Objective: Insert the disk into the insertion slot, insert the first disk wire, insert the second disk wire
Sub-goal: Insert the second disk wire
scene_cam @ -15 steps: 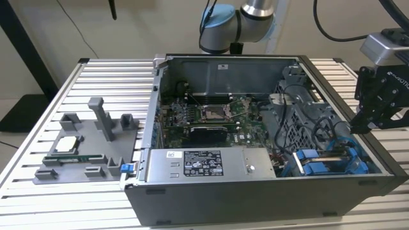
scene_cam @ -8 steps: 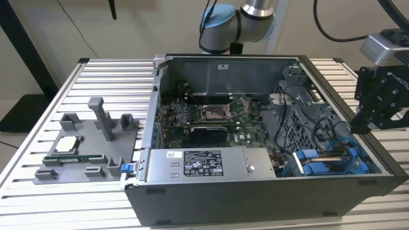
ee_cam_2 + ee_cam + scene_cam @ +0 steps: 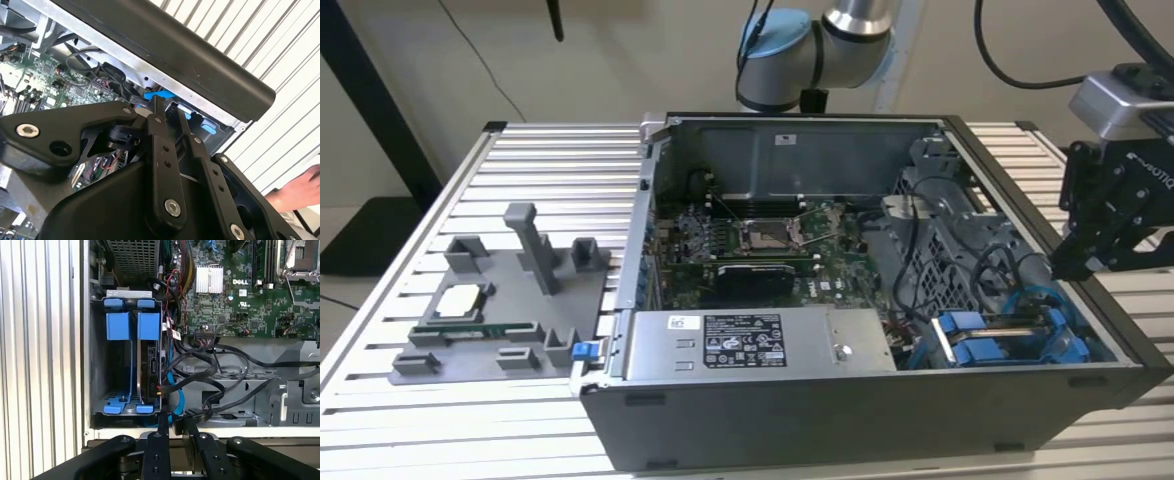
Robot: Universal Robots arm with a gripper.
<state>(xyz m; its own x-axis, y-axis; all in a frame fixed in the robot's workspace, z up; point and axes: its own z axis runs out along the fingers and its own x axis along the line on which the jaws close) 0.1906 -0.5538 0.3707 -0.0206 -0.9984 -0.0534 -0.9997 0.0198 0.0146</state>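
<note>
The gripper, fingers open with nothing seen between them, hovers at the 3 o'clock edge of the case in the exterior view. Just beyond it, the disk sits upright in the insertion slot, at the case's 4 o'clock. Farther off, at 6 o'clock, the power supply bears a black-and-white printed label.

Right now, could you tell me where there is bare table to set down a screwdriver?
Bare: the slats at the exterior view's left, beyond the fixture and nearer than it. Crowded: cables beside the drive cage inside the case.
</note>
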